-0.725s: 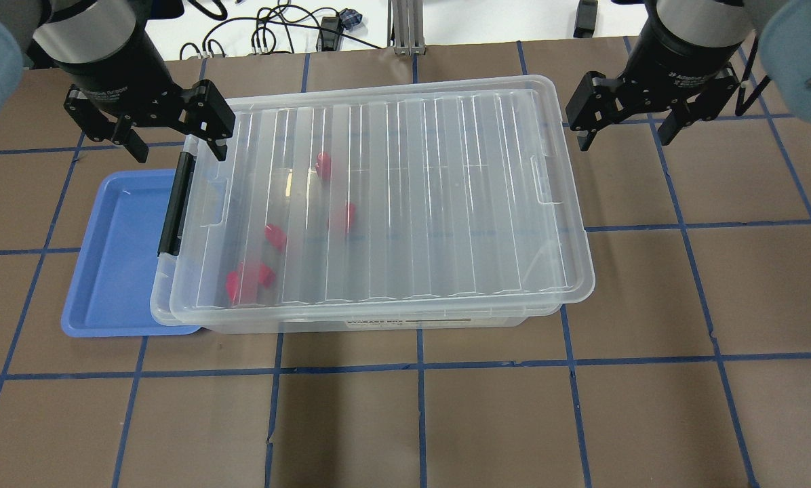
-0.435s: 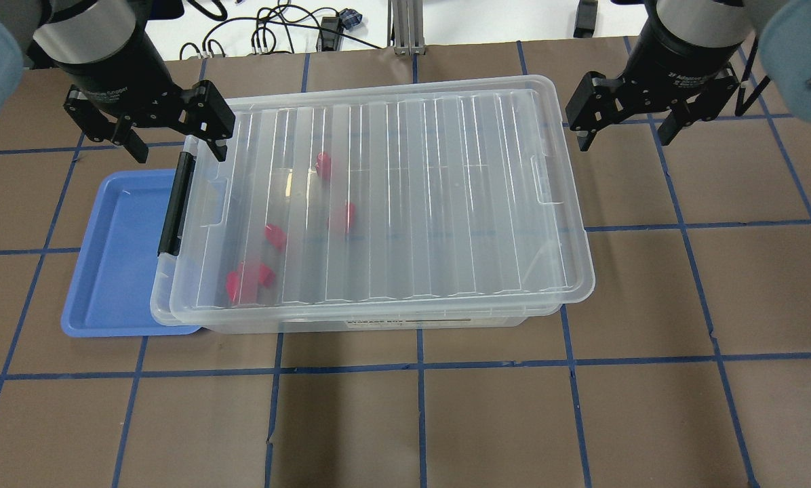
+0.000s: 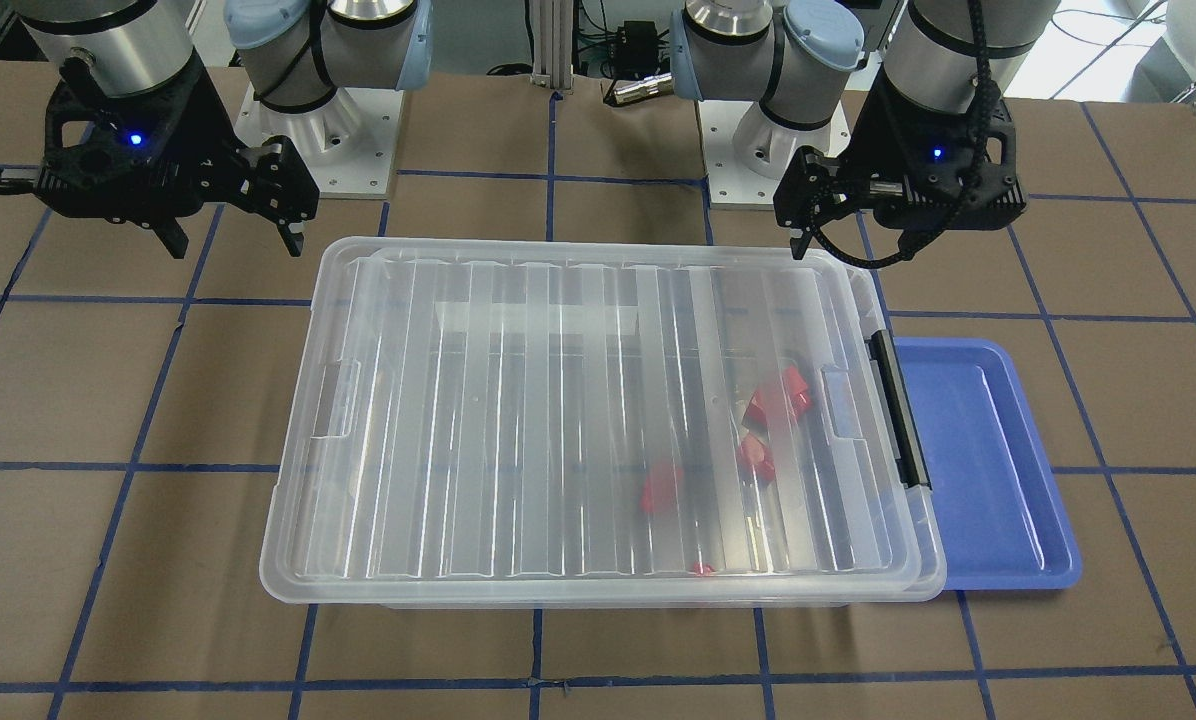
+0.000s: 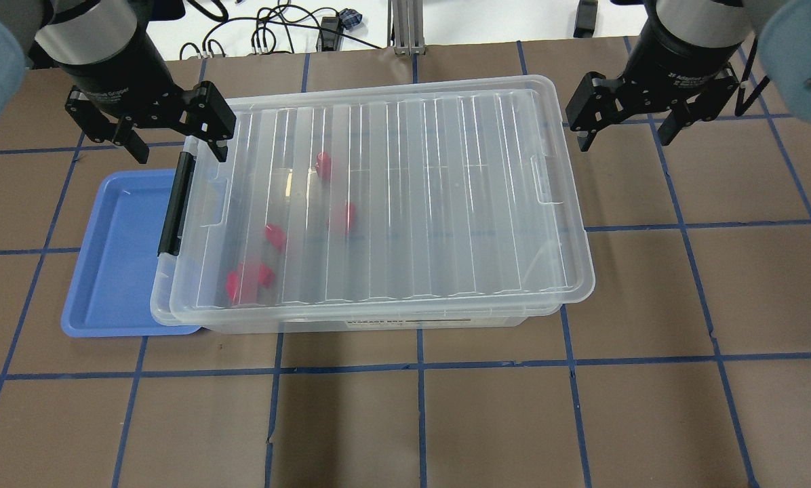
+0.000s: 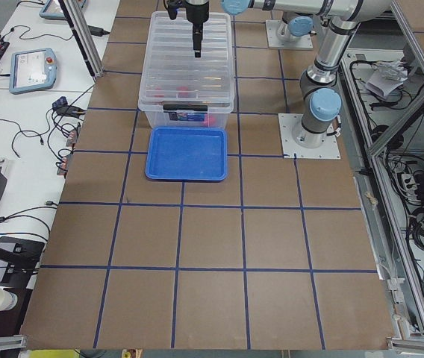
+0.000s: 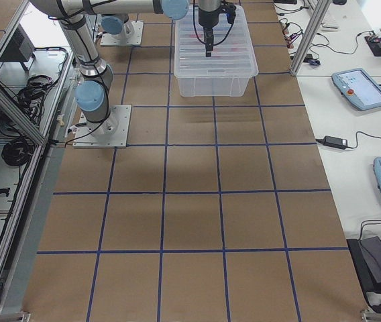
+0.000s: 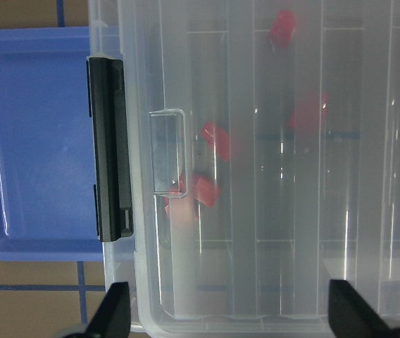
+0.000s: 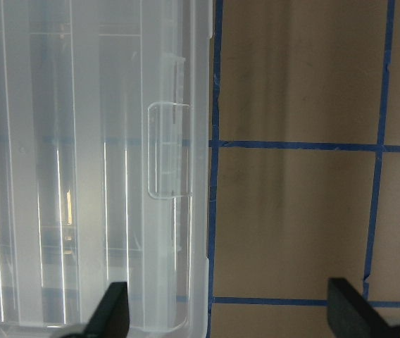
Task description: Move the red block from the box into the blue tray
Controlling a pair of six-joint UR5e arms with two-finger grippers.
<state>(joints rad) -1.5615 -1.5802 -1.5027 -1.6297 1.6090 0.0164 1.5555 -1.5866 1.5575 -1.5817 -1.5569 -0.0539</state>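
The clear box [image 4: 378, 203] stands mid-table with its ribbed lid on and its black latch [image 4: 176, 203] at the end toward the blue tray [image 4: 117, 257]. Several red blocks [image 4: 274, 236] lie inside near the latch end and also show in the left wrist view [image 7: 216, 139]. The tray is empty and partly under the box's rim. My left gripper [image 4: 178, 150] is open and empty, hovering over the box's far latch-end corner. My right gripper [image 4: 622, 141] is open and empty, above the table just beyond the box's other short end.
The brown table has a grid of blue tape lines. Cables and a metal post [image 4: 405, 27] lie past the far edge. The lid's clear handle tab [image 8: 168, 151] sits at the end near my right gripper. Both arm bases [image 3: 318, 130] stand behind the box.
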